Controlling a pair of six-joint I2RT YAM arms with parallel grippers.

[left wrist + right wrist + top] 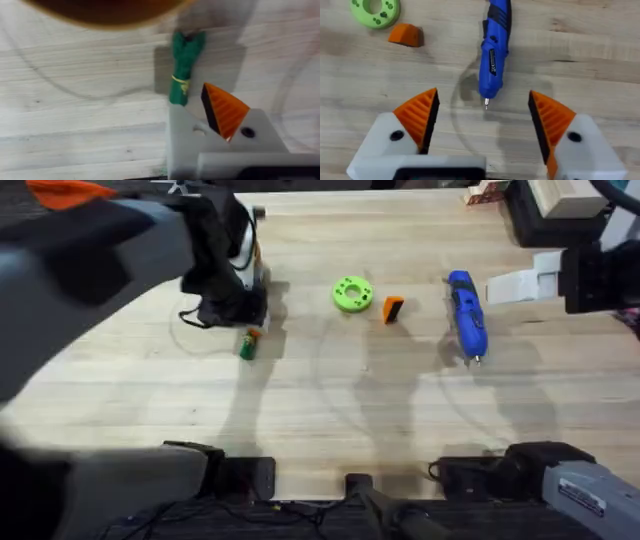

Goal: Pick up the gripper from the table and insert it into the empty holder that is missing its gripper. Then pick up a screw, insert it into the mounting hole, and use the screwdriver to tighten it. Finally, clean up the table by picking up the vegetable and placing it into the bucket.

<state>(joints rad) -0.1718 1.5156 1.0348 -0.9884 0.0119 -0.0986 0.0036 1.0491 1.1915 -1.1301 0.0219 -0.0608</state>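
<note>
The small orange gripper [393,310] lies on the table between the lime-green disc [352,293] and the blue screwdriver [467,315]. It also shows as an orange wedge [406,35] in the right wrist view. The dark-green vegetable [248,343] lies just below my left gripper [245,315], which hangs over it, shut and empty. In the left wrist view the vegetable [182,70] lies just beyond the fingers. One finger there is the bare white holder [182,135]; the other carries an orange tip [225,110]. My right gripper [485,125] is open, short of the screwdriver's [494,50] metal tip.
A blurred brown-orange round shape [110,10] lies beyond the vegetable in the left wrist view. Boxes [540,200] stand at the table's far right corner. The left arm [100,250] looms large and blurred over the table's left side.
</note>
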